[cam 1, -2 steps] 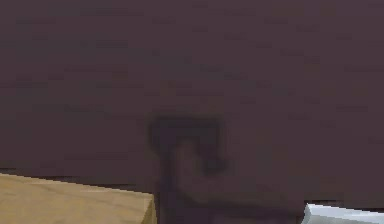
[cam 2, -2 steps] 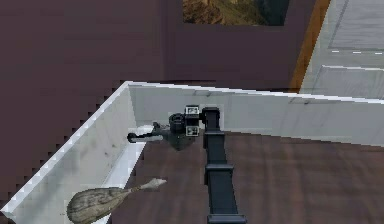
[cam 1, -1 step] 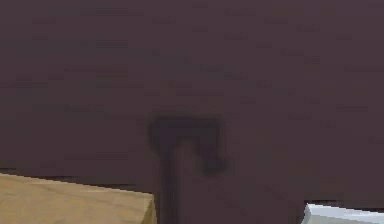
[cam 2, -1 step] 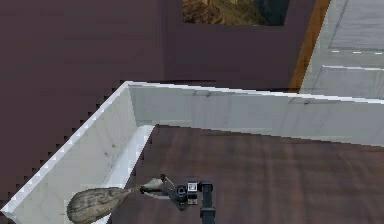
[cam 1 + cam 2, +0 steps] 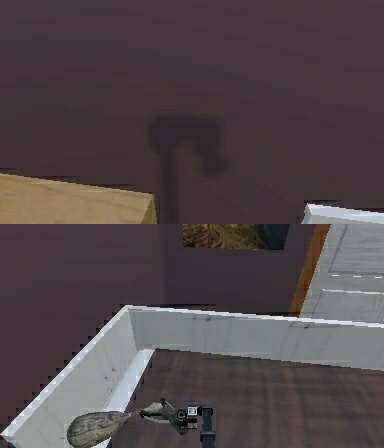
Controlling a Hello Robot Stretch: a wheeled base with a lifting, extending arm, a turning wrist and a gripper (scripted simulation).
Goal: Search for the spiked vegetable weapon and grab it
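- Forward view: we record a dark plum painted wall [image 5: 200, 60] across the whole width.
- A light tan wooden slab [image 5: 70, 200] sits at the bottom left, well apart from a white corner piece [image 5: 345, 214] at the bottom right.
- Arm side view: our landmark is a low white wall [image 5: 250, 336] bordering a dark brown wooden surface [image 5: 280, 394].
- A grey-brown oval lump with a thin stem [image 5: 95, 428], the likeliest match for the sought item, lies against that white wall's near left stretch.
- The dark two-finger gripper [image 5: 160, 411] stands just inside the white wall, at the lump's stem end. We cannot tell its fingers' [image 5: 150, 410] state or whether it holds anything.
- Beyond the white wall we list a framed picture [image 5: 235, 234] and a white panelled door [image 5: 350, 269].
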